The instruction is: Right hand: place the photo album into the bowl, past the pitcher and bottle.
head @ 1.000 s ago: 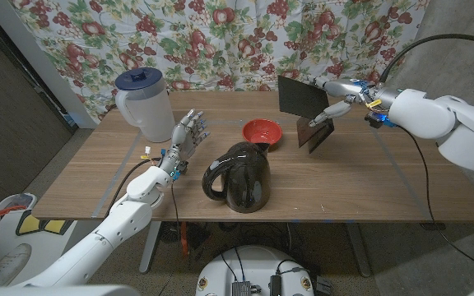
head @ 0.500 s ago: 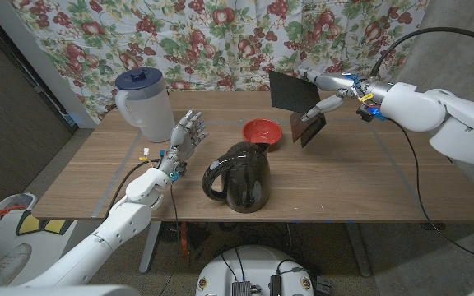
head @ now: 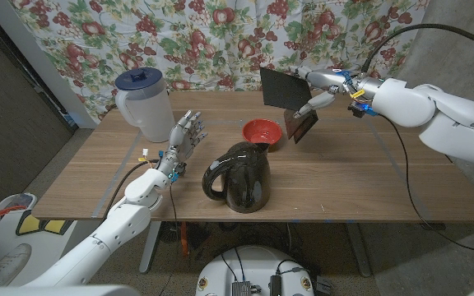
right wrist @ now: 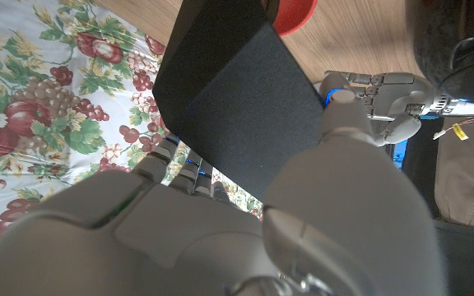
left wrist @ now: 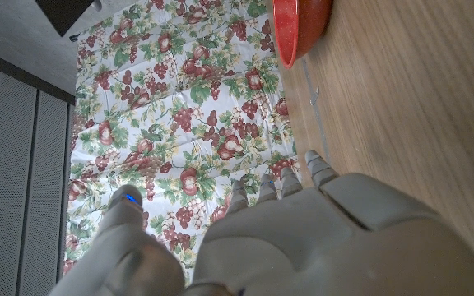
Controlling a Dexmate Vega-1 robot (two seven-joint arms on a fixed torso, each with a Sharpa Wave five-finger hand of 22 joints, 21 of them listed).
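Pinched open in the right hand (head: 318,92), the dark, flat photo album (head: 289,100) hangs just beside the small red bowl (head: 262,131); it looks too wide and may tip the rim.

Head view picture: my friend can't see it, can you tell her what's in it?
The right robot hand holds a dark photo album in the air beside a red bowl. A black pitcher stands in front, a white one far left, near the open left robot hand.
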